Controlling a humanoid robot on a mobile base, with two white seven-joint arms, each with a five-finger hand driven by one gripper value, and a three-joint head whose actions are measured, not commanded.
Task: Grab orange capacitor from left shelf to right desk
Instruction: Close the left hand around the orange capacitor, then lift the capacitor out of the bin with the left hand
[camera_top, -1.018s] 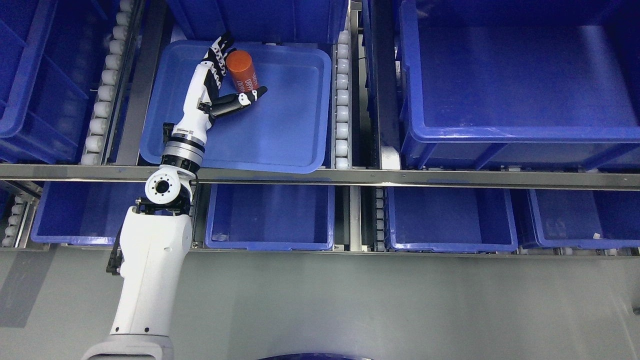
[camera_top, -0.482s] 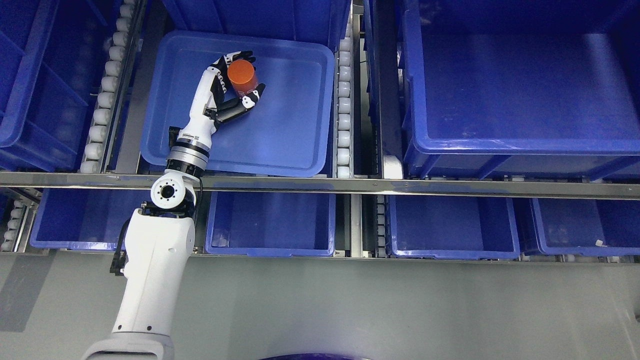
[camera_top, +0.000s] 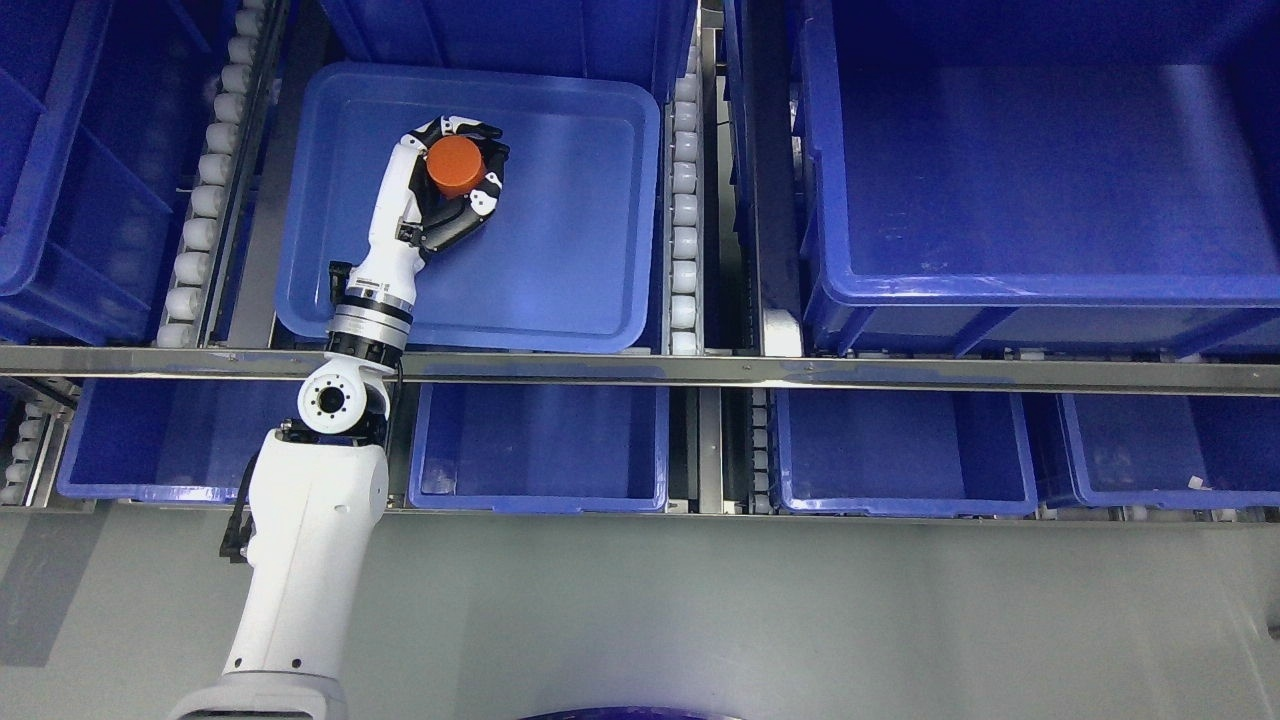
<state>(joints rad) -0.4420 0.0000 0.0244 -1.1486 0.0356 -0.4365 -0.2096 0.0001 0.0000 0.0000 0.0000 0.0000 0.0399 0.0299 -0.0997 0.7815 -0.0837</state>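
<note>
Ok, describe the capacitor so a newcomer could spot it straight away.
Find the shallow blue tray on the upper shelf, left of the middle. The capacitor sits in the left hand over its upper left part. It is the only orange thing among blue bins.

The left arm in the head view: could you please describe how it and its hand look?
The left arm has a smooth white shell, a round white joint with a dark centre, a ribbed silver wrist ring and a black cable along its side. The left hand has a white back and black fingers with white segments.
</note>
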